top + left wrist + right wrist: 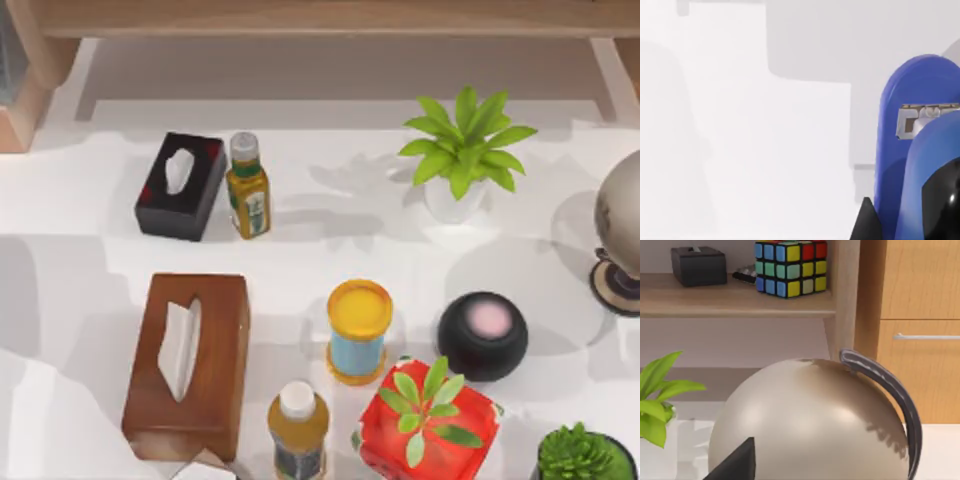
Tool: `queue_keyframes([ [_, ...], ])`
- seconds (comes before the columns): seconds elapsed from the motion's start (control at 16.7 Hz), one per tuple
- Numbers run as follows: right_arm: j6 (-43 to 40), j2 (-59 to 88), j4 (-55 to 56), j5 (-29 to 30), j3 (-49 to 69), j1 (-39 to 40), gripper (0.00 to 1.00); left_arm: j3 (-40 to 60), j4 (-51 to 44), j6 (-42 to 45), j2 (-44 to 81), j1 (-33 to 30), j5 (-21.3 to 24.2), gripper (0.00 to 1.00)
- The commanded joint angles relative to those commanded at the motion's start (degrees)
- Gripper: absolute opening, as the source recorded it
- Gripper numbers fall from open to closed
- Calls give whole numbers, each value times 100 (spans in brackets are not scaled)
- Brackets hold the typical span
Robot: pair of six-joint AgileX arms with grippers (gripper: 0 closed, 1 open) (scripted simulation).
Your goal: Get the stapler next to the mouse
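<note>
Left gripper: a black fingertip point(867, 222) and a glossy black part show in the left wrist view against the stapler; how far the claw is parted cannot be told.
Stapler point(912, 150): smooth blue plastic with a rounded nose and a metal staple channel, seen close in the left wrist view over the white table point(740, 150).
Right gripper: a black finger edge point(737, 462) shows in the right wrist view beside a globe; its opening cannot be told.
Globe point(810, 425): matte beige sphere with a dark curved arm, at the table's right edge in the top view.
Table items: brown wooden tissue box point(188, 365), black tissue box point(180, 186), two amber bottles, a yellow-lidded can point(358, 330), a glossy black round speaker point(482, 335), leafy plants, a red pot.
Shelf: wooden, holding a multicoloured puzzle cube point(790, 267).
</note>
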Motion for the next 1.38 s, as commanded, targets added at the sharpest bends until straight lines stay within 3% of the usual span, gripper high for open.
queue_keyframes([
  [0.84,0,0,0,0,0,0,100,-417,198,-6,411,9,4,0],
  [1.38,0,0,0,0,0,0,100,-417,198,-6,411,9,4,68],
])
